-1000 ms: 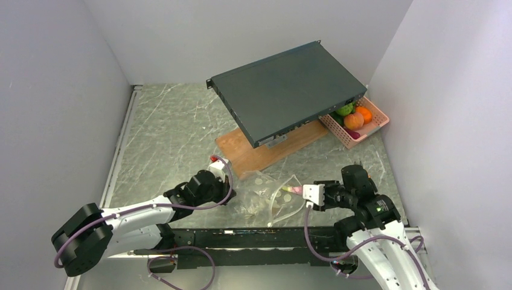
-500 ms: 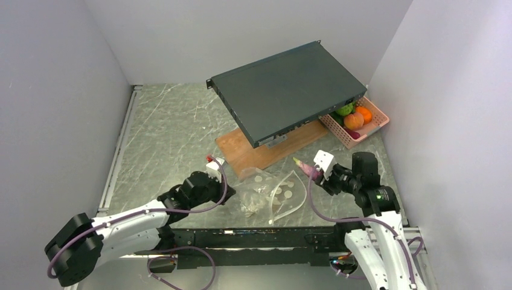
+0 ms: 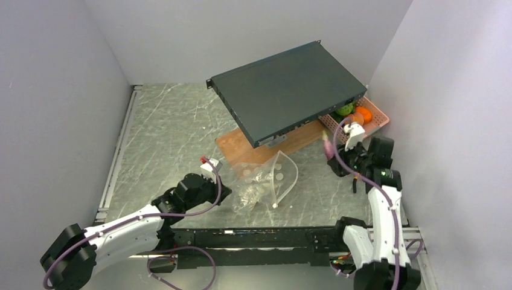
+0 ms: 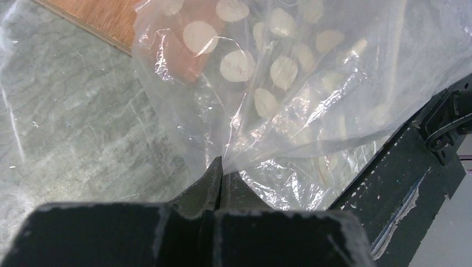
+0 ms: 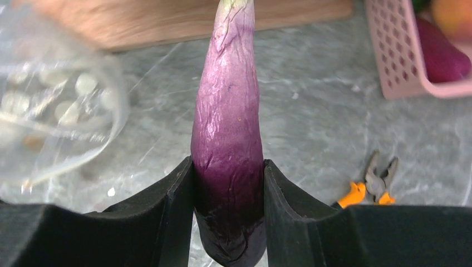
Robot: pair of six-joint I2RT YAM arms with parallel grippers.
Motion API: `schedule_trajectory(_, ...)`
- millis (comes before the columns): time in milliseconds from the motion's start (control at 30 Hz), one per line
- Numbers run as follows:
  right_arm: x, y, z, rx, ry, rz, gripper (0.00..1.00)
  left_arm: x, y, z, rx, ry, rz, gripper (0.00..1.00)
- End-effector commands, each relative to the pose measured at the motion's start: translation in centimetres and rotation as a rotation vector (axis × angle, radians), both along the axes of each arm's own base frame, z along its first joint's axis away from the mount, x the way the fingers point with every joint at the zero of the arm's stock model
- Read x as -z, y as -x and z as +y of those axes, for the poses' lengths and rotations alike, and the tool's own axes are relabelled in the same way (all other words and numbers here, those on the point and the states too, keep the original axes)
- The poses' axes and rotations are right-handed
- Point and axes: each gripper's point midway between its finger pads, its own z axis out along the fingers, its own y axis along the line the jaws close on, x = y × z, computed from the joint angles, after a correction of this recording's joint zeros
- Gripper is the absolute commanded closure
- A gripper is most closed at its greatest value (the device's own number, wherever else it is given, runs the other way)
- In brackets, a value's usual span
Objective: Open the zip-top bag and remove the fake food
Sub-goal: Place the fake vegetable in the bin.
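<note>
1. The grey marbled table [image 3: 169,127] carries everything here.
2. A dark flat metal case [image 3: 287,90] leans tilted, its lower edge above the wooden board [image 3: 241,154].
3. The wooden board lies flat near the middle of the table.
4. The zip-top bag [image 3: 265,181], clear and crumpled, sits at the board's near edge, partly over it, with pale round discs [image 4: 236,64] showing through it.
5. A pink lattice basket [image 3: 377,118], right of the board, holds fake food: orange [image 3: 364,113], green [image 3: 345,109] and purple [image 5: 439,53] pieces.
6. The left fingers [image 4: 218,177] are pinched tight on a fold of the bag, on the board's near side.
7. The right fingers [image 5: 181,183], narrowly parted, clamp a purple toy eggplant [image 5: 228,128], held above the table right of the board.
8. Orange-handled pliers [image 5: 373,186] lie on the table, right of the board.
</note>
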Motion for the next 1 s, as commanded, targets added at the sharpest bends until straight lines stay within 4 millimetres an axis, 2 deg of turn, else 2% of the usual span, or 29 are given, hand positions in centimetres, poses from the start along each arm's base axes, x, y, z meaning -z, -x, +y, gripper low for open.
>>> schedule_trajectory(0,-3.1,-3.3,-3.0,0.212,-0.195,-0.005,1.00,-0.5,-0.4,0.3,-0.001,0.001,-0.041,1.00)
schedule_trajectory(100,-2.8,-4.3,-5.1,0.308,-0.309,0.046,1.00,-0.7,-0.6,0.4,0.000,-0.002,-0.049,1.00)
schedule_trajectory(400,-3.2,-8.9,-10.3,0.464,-0.319,0.057,1.00,-1.1,-1.1,0.6,-0.007,-0.008,-0.067,1.00)
schedule_trajectory(600,-3.8,-12.4,-12.5,0.504,-0.337,0.079,1.00,-1.2,-1.2,0.5,-0.005,0.000,-0.065,1.00)
schedule_trajectory(833,-3.5,-16.3,-14.4,0.511,-0.359,0.121,1.00,-1.4,-1.6,0.5,-0.009,-0.002,-0.075,1.00)
schedule_trajectory(967,-3.5,-18.2,-15.9,0.511,-0.293,0.104,0.99,-1.4,-1.8,0.3,-0.005,-0.009,-0.075,1.00)
